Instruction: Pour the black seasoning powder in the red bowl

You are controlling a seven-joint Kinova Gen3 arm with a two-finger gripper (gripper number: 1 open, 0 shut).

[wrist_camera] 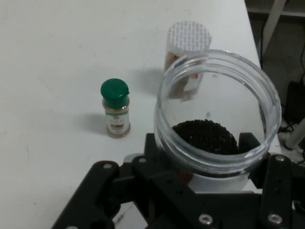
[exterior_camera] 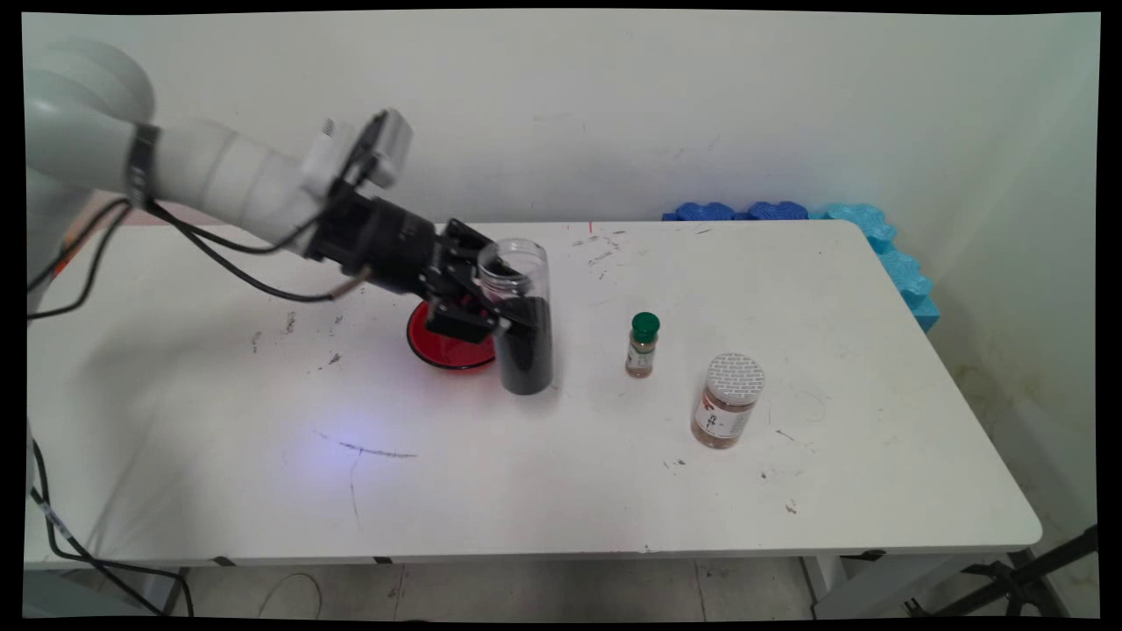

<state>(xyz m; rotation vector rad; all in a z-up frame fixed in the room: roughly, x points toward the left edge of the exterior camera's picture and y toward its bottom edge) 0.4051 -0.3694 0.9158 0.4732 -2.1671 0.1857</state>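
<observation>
Main view: white arm [exterior_camera: 219, 180] reaching in from upper left, black cables hanging under it. Black gripper [exterior_camera: 491, 302] clamped on an open clear jar [exterior_camera: 521, 315], grasping it near mid-height from the left side. Jar upright, lidless, about two-thirds full of dark grains, its base's height relative to the white table [exterior_camera: 543, 473] not discernible, nor whether it touches the surface. Red dish [exterior_camera: 447, 346] on the table just behind and left of the jar, partly hidden by the gripper. Small spice bottle with green cap [exterior_camera: 642, 344] standing upright to the right of the jar, apart from it. Wider jar with white patterned lid [exterior_camera: 727, 400] farther right and nearer the front edge, holding brown contents. Blue foam pieces [exterior_camera: 841, 228] along the table's far right corner against the wall.

Hand view: looking down over the jar's open mouth [wrist_camera: 217, 114], dark grains visible inside. Gripper [wrist_camera: 200, 157] linkage rising from bottom, one finger either side of the jar wall, closed against it. Green-capped bottle [wrist_camera: 116, 114] upright on the table to the left. White-lidded jar [wrist_camera: 188, 40] beyond, partly seen through the clear rim.
</observation>
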